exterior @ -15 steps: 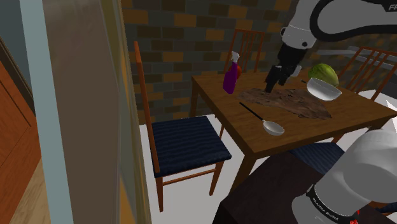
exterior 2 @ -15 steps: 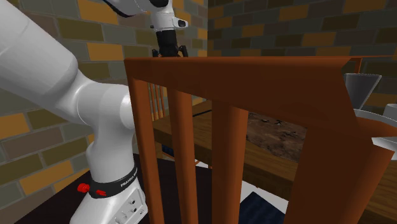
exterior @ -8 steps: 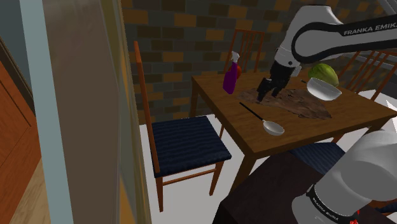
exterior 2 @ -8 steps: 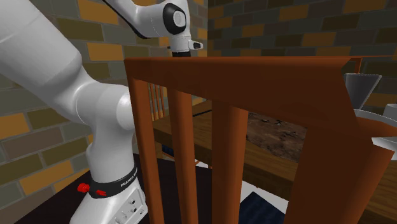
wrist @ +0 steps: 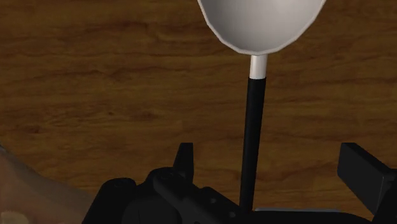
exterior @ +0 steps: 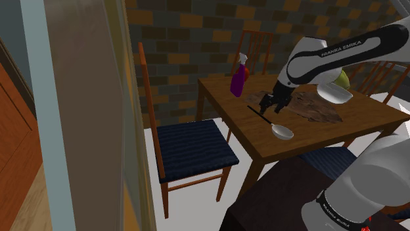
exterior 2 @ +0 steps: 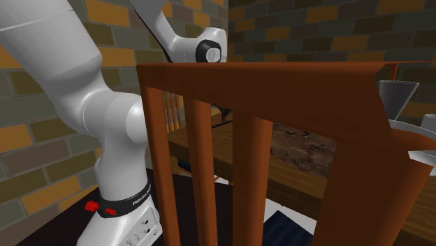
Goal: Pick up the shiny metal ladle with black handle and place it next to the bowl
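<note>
From the shoulder view, the ladle (exterior: 274, 125) lies flat on the bench (exterior: 368, 119) near its front edge. Its pale cup points toward the stand and its black handle runs back toward the purple bottle (exterior: 238, 82). The bowl (exterior: 334, 93) sits well apart from it, at the far side of the brown mat (exterior: 318, 110). The gripper (exterior: 266, 106) hangs low over the handle's far half.

In the second exterior view a chair back (exterior 2: 279, 91) blocks most of the bench, so I cannot judge height above the handle from here.

The wrist view settles it. The fingers (wrist: 184, 154) are spread wide, and the handle runs between them untouched, a shade nearer one than the other.

To grip well, I would first shift sideways until the handle sits dead centre. Then I would lower until the tips nearly meet the wood, and close slowly across the thin shaft. The cup looks like the heavy end, so I expect it to droop on the lift. I would therefore raise it gently and keep it level.
</note>
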